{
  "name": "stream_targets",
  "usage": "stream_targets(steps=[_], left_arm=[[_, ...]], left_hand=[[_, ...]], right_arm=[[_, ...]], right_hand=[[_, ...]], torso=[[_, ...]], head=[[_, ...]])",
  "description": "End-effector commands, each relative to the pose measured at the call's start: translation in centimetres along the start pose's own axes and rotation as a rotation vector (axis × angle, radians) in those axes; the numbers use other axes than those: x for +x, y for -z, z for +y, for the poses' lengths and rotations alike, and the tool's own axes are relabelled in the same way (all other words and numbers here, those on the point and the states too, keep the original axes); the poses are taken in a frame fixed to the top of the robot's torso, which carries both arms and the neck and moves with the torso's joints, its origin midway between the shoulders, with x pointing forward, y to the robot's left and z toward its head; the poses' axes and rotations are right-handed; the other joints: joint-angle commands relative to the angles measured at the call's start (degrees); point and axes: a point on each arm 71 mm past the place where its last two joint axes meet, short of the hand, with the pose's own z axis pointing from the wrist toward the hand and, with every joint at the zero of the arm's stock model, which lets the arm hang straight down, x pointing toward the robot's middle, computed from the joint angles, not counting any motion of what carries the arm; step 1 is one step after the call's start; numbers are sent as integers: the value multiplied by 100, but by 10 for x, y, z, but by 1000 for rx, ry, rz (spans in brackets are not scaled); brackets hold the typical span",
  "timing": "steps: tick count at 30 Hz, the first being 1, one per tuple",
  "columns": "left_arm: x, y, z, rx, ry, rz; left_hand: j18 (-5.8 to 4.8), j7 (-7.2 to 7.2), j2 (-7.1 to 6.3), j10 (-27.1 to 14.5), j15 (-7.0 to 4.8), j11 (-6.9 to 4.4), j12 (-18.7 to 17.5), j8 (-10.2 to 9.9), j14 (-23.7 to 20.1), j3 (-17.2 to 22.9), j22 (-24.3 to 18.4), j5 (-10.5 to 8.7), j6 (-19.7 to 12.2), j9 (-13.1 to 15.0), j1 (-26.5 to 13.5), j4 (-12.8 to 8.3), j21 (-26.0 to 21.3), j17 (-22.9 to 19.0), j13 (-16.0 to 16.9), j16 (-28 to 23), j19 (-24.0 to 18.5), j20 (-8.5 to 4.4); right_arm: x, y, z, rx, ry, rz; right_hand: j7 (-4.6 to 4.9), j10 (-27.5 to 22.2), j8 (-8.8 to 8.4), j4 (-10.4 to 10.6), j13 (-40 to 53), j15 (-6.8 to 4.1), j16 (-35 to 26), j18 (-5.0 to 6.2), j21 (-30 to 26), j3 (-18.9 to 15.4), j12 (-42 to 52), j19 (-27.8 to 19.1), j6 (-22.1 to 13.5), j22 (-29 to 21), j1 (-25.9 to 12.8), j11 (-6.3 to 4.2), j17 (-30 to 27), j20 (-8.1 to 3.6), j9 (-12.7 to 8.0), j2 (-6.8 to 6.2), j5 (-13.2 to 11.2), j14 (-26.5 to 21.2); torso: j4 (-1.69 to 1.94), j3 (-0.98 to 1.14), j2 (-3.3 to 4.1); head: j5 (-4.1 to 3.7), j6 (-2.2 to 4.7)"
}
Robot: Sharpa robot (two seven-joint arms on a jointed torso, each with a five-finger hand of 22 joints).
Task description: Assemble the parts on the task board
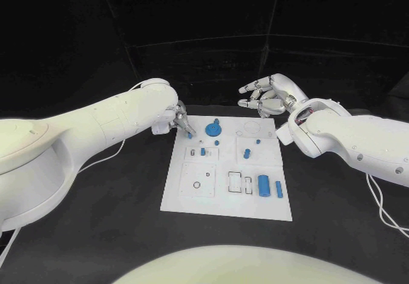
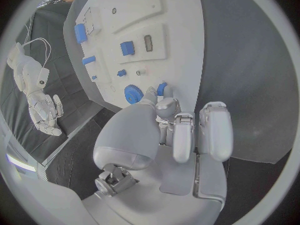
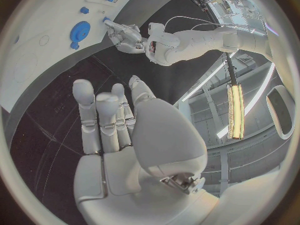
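The white task board lies in the middle of the black table. My left hand is at the board's far left corner and pinches a small blue part between thumb and fingertip, just over the board's edge. Next to it a round blue gear sits on the board. More blue parts lie further along: a small peg, a short piece, a cylinder and a thin bar. My right hand hovers beyond the board's far right corner, fingers spread, holding nothing.
The board has several empty outlined slots on its near left half. A white cable runs over the table left of the board. Black table surface surrounds the board on every side.
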Motion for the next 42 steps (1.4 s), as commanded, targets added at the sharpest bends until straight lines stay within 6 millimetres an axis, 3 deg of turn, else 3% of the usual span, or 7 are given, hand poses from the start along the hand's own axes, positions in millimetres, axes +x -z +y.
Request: stream_targets(steps=[1, 6, 10, 17, 27, 34, 42], left_arm=[[-2, 0, -1, 15, 3, -16], [-3, 1, -1, 27, 9, -27], [-4, 1, 1, 39, 15, -36], [-6, 5, 5, 74, 75, -63], [2, 21, 10, 158, 175, -84], [17, 33, 17, 199, 200, -91], [41, 40, 27, 214, 176, -84]], left_hand=[[-25, -31, 72, -11, -48, -50, -23, -34, 595, 127, 26, -39, 22, -17, 149, -75, 6, 1509, -12, 18, 83, -17], [-24, -47, 239, -23, -64, -69, -51, -59, 595, 485, 20, -36, 3, -52, 438, -325, -4, 1509, -27, 18, 78, -35], [-23, -34, 224, -23, -55, -49, -75, -50, 595, 763, 13, -36, 4, -63, 467, -470, -16, 1509, -41, 18, 73, -38], [-18, -19, 35, -1, -35, -50, -94, 20, 595, 1453, 0, -14, 22, -62, 229, -696, -38, 1509, -55, 18, 71, -22], [-16, -25, -513, 81, -44, -64, -76, 264, 595, 3213, 17, 112, 70, -40, -818, -1081, -59, 1509, -83, 18, 88, -16], [-16, -38, -637, 111, -51, -61, -58, 355, 595, 3586, 23, 180, 81, -19, -1050, -1206, -65, 1509, -75, 18, 94, -25], [-16, -44, -679, 120, -54, -67, -62, 391, 595, 3713, 30, 198, 85, -12, -1118, -1258, -64, 1509, -86, 18, 97, -28]], right_arm=[[0, -1, 2, -10, -2, 4], [0, -1, 2, -9, -2, 6], [0, -1, 1, -7, -2, 7], [0, 0, 1, -4, -2, 8], [-2, 0, -1, -1, -1, 9], [-3, 1, -2, 2, 1, 9], [-4, 1, -4, 7, 0, 7]], right_hand=[[8, -33, -15, 26, -9, 16, -23, 66, -20, -2, 31, -43, -47, -6, -18, -4, 8, 1, -4, 3, 14, -42], [8, -33, -15, 26, -9, 16, -23, 66, -20, -2, 31, -43, -47, -6, -18, -4, 8, 1, -4, 3, 14, -42], [8, -33, -15, 26, -9, 16, -23, 66, -20, -2, 31, -43, -47, -6, -18, -4, 8, 1, -4, 3, 14, -42], [8, -35, -13, 31, -11, 17, -27, 68, -27, -1, 34, -47, -47, -13, -20, -4, 7, 2, -4, 6, 19, -43], [8, -35, -13, 31, -11, 17, -27, 68, -27, -1, 34, -47, -47, -13, -20, -4, 7, 2, -4, 6, 19, -43], [8, -35, -13, 31, -11, 17, -27, 68, -27, -1, 34, -47, -47, -13, -20, -4, 7, 2, -4, 6, 19, -43], [8, -35, -13, 31, -11, 17, -27, 68, -27, -1, 34, -47, -47, -13, -20, -4, 7, 2, -4, 6, 19, -43]], torso=[[-3, 2, 1], [-2, 3, -1], [5, 2, -5], [21, 11, -15], [81, 32, -58], [104, 50, -78], [106, 46, -76]], head=[[-16, 0], [-17, -6], [-12, -1], [2, 3], [9, -26], [8, -50], [29, -61]])
